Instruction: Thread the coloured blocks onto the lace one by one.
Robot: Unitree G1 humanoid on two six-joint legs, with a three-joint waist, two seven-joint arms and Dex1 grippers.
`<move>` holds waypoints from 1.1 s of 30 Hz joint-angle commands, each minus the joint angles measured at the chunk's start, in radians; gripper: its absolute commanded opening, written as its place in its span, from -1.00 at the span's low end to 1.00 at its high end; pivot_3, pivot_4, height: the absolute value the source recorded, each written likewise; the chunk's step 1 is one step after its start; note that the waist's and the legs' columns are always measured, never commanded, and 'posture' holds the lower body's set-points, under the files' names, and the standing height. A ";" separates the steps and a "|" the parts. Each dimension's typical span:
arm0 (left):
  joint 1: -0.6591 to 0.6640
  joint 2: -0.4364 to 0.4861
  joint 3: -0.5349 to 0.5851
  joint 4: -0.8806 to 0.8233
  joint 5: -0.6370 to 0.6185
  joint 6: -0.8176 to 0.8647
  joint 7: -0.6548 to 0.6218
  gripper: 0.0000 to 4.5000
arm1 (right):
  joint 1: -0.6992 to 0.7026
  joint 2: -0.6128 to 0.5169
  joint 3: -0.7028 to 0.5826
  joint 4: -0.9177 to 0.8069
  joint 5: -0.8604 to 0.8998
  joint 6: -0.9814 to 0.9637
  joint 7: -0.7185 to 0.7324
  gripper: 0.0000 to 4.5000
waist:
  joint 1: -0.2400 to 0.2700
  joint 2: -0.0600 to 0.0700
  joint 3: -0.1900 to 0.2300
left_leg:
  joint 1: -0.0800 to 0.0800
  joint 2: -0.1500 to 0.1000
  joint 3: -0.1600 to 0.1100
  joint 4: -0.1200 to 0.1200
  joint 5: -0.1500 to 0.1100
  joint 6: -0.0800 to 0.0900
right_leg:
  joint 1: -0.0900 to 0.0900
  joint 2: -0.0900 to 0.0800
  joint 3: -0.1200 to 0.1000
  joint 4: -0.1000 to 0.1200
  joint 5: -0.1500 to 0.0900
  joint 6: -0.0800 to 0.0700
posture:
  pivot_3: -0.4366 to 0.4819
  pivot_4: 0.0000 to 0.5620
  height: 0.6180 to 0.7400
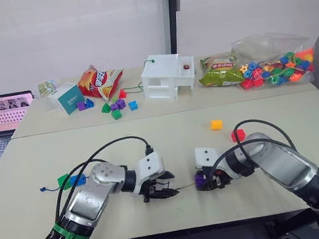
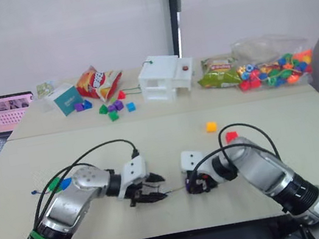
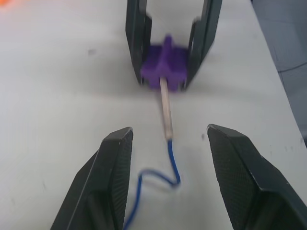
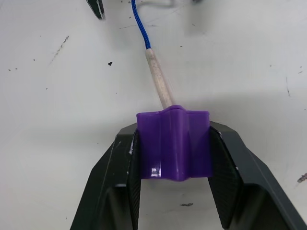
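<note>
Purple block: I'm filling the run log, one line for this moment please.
purple block clamped in right gripper | lace tip in its hole | left gripper open, astride lace

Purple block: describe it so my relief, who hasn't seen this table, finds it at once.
Go to the near edge of the table, midway between the two arms. The right claw is shut on the purple block, with the lace tip poked into its hole. The yellow block and red block lie loose farther back.
</note>
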State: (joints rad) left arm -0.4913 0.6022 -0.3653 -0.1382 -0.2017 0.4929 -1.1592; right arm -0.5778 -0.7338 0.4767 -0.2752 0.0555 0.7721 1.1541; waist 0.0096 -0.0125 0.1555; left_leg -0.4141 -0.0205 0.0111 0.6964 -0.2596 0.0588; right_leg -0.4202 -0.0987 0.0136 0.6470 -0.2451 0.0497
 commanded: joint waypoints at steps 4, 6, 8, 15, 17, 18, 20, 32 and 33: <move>0.006 -0.042 -0.017 0.021 0.016 -0.054 0.019 0.15 | 0.012 -0.004 0.015 -0.005 0.005 0.009 -0.001 -0.39 | 0.001 -0.001 0.000 | 0.000 0.000 0.000 0.000 0.000 0.000 | 0.000 0.000 0.000 0.000 0.000 0.000 | -0.05 -0.47 1.00; 0.011 -0.048 -0.028 0.032 0.024 -0.057 0.018 0.15 | 0.014 -0.005 0.015 -0.007 0.006 0.009 -0.003 -0.39 | 0.001 -0.001 0.000 | 0.000 0.000 0.000 0.000 0.000 0.000 | 0.000 0.000 0.000 0.000 0.000 0.000 | -0.05 -0.47 1.00; 0.015 -0.051 -0.036 0.040 0.035 -0.061 0.019 -0.09 | 0.014 -0.006 0.016 -0.008 0.007 0.011 -0.005 -0.39 | 0.000 -0.001 0.000 | 0.000 0.000 0.000 0.000 0.000 0.000 | 0.000 0.000 0.000 0.000 0.000 0.000 | -0.05 -0.47 1.00; 0.009 -0.085 -0.044 0.074 0.062 -0.095 0.043 -0.99 | 0.018 -0.008 0.013 -0.014 0.010 0.015 -0.008 -0.39 | 0.001 -0.001 0.000 | 0.000 0.000 0.000 0.000 0.000 0.000 | 0.000 0.000 0.000 0.000 0.000 0.000 | -0.05 -0.47 1.00; 0.004 -0.096 -0.042 0.071 0.061 -0.094 0.047 -0.99 | 0.019 -0.010 0.013 -0.017 0.011 0.017 -0.008 -0.39 | 0.003 -0.001 0.000 | 0.000 0.000 0.000 0.000 0.000 0.000 | 0.000 0.000 0.000 0.000 0.000 0.000 | -0.05 -0.47 1.00; 0.003 -0.100 -0.041 0.071 0.061 -0.093 0.048 -0.99 | 0.020 -0.010 0.013 -0.018 0.011 0.018 -0.008 -0.39 | 0.003 -0.001 0.000 | 0.000 0.000 0.000 0.000 0.000 0.000 | 0.000 0.000 0.000 0.000 0.000 0.000 | -0.05 -0.47 1.00; -0.008 -0.114 -0.041 0.073 0.068 -0.094 0.058 -0.99 | 0.023 -0.011 0.013 -0.022 0.013 0.020 -0.008 -0.39 | 0.004 -0.001 0.000 | 0.000 -0.001 0.000 0.000 0.000 0.000 | 0.001 -0.001 0.000 0.000 0.000 0.000 | -0.05 -0.47 1.00; -0.051 -0.156 -0.052 0.039 0.072 -0.067 0.062 -0.99 | 0.026 -0.009 0.010 -0.030 0.019 0.027 -0.009 -0.39 | 0.001 -0.001 0.000 | 0.000 0.000 0.000 0.000 0.000 0.000 | 0.000 0.000 0.000 0.000 0.000 0.000 | -0.05 -0.47 1.00; -0.050 -0.162 -0.057 0.036 0.072 -0.065 0.064 -0.99 | 0.026 -0.009 0.009 -0.031 0.019 0.029 -0.010 -0.39 | 0.001 -0.001 0.000 | 0.000 0.000 0.000 0.000 0.000 0.000 | 0.000 0.000 0.000 0.000 0.000 0.000 | -0.05 -0.47 1.00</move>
State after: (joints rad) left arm -0.5314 0.4477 -0.4151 -0.0613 -0.1210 0.4232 -1.0933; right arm -0.5655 -0.7396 0.4724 -0.2950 0.0628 0.7886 1.1429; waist 0.0103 -0.0133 0.1555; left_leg -0.4142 -0.0209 0.0109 0.6965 -0.2596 0.0588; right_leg -0.4200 -0.0988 0.0137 0.6469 -0.2450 0.0498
